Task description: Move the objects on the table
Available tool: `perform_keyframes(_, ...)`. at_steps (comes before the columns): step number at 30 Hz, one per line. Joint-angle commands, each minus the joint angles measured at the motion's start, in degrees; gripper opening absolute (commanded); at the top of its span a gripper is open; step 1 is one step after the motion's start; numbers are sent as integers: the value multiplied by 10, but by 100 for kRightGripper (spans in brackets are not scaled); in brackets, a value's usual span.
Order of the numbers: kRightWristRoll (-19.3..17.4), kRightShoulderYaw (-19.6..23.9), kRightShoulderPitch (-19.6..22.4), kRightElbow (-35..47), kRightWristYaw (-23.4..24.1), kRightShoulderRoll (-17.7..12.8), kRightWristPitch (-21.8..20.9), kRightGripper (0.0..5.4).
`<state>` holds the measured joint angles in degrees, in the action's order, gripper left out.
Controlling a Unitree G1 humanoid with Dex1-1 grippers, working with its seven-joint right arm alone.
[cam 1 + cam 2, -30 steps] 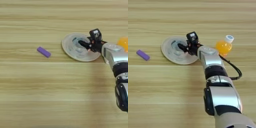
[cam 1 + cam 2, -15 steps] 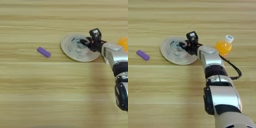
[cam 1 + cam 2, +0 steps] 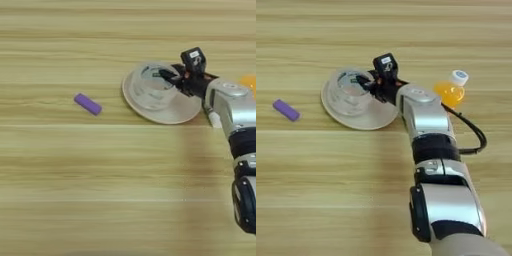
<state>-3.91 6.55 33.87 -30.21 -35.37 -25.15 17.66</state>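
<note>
Left eye view: clear tape roll (image 3: 152,85) is being lifted off the beige plate (image 3: 172,111); purple block (image 3: 88,104) lies well apart at 9 o'clock. Right gripper (image 3: 169,77) is at the roll's 3 o'clock rim. Right eye view: fingers appear clenched on that rim; juice bottle (image 3: 450,90) at 3 o'clock. Judged: roll grasped; next, lift it clear.

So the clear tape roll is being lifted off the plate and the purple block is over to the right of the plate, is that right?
Not quite. The clear tape roll is being lifted off the plate, but the purple block lies to the plate's left, apart from it, as the left eye view shows.
</note>
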Motion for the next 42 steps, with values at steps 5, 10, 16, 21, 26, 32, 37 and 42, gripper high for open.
perform_keyframes(5,-52,0,-94,315,-12,-4,82,153)
perform_keyframes(10,-60,-15,-151,402,-17,4,119,152)
perform_keyframes(16,-65,-19,-155,431,-13,3,140,152)
perform_keyframes(21,-64,-8,-137,417,-7,-5,139,152)
perform_keyframes(26,-78,-15,-161,480,-17,-6,152,152)
perform_keyframes(32,-90,-47,-200,546,-28,-3,171,152)
perform_keyframes(37,-94,-77,-218,574,-33,0,183,152)
perform_keyframes(42,-89,-103,-225,555,-31,8,178,152)
